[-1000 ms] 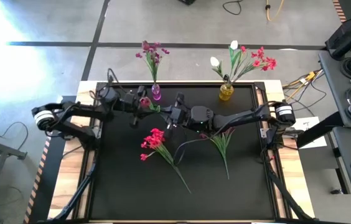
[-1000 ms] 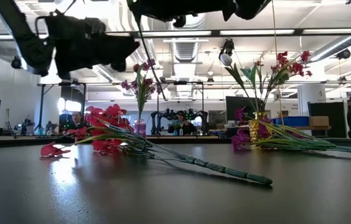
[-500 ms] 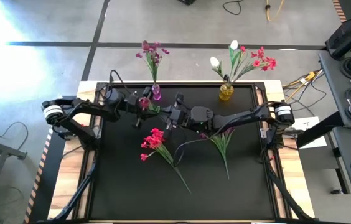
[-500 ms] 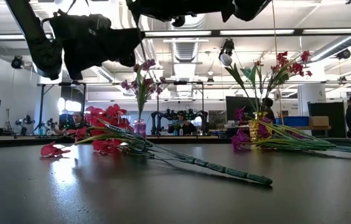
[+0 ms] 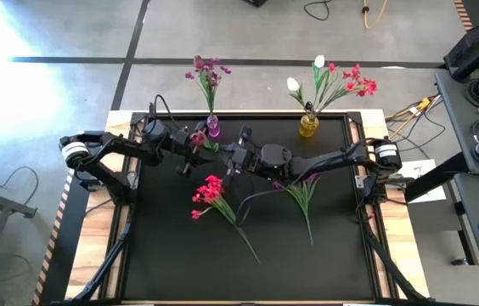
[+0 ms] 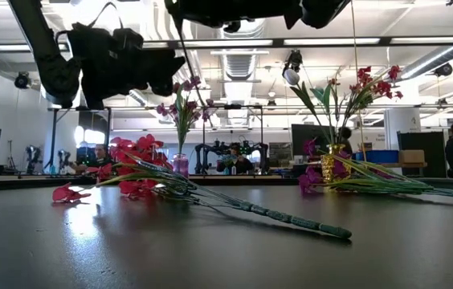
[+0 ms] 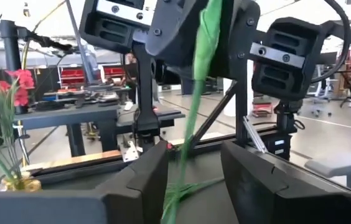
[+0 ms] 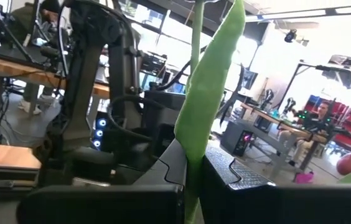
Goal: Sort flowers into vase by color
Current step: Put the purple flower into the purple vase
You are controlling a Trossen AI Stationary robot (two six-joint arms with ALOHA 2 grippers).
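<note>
Between both sets of jaws you have one purple flower [image 5: 198, 138] stem: right gripper [image 5: 233, 161] clenched on it, left gripper [image 5: 190, 146] released around it, above the desk [image 5: 171, 255], just before the purple vase [image 5: 213, 127], nearer your left arm.

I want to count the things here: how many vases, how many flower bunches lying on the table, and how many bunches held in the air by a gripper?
Vases: 2, the purple vase and the yellow vase.
Bunches lying on the table: 2, the red bunch and the green-stemmed bunch.
Bunches held in the air: 1, the held bunch, in the right gripper.
Total: 5.
</note>
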